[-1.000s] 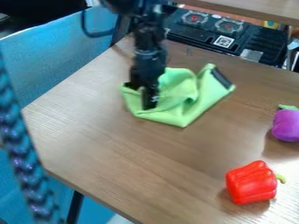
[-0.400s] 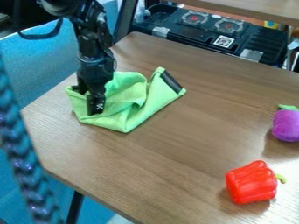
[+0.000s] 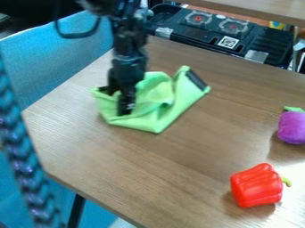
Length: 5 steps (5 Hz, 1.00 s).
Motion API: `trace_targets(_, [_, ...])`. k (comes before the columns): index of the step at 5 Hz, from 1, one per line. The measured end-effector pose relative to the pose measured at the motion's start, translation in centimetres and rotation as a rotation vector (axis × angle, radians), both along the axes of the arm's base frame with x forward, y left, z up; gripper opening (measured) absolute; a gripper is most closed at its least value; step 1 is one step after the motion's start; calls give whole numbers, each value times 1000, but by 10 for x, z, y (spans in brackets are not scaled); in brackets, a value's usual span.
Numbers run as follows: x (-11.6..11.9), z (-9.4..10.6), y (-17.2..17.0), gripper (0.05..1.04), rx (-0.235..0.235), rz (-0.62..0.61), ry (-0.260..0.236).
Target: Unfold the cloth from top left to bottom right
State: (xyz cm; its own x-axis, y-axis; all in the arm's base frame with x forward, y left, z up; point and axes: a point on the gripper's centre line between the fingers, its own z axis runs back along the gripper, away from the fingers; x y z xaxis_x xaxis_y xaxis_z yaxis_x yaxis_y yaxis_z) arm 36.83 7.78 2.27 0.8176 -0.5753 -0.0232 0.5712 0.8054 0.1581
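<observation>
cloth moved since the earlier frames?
Yes. Against the red pepper, the green cloth first shifted away, leftward in view, then came partway back; net shift is left.

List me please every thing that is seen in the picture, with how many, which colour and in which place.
cloth: one, green with a dark corner patch, bunched under the gripper
toy pepper: one, red with pale green stem, lower right
toy eggplant: one, purple with green top, right edge
table: one, brown wood grain, centre
second tabletop: one, brown, top edge
case with two round burners: one, black, behind the table
upholstered surface: blue, left side
braided object: one, blue and purple, left edge
robot arm: one, black, upper left
gripper: one, black, at the cloth's left part
</observation>
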Motion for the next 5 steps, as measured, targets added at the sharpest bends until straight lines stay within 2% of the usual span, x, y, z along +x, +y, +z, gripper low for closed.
trace_targets(1, [25, 0, -20, 1000, -25, 18, 17])
trace_targets(3, [72, 5, -56, 1000, -80, 45, 10])
trace_targets(4, [84, 13, -68, 1000, -94, 34, 3])
trace_targets(5, [75, -2, -63, 1000, -79, 34, 16])
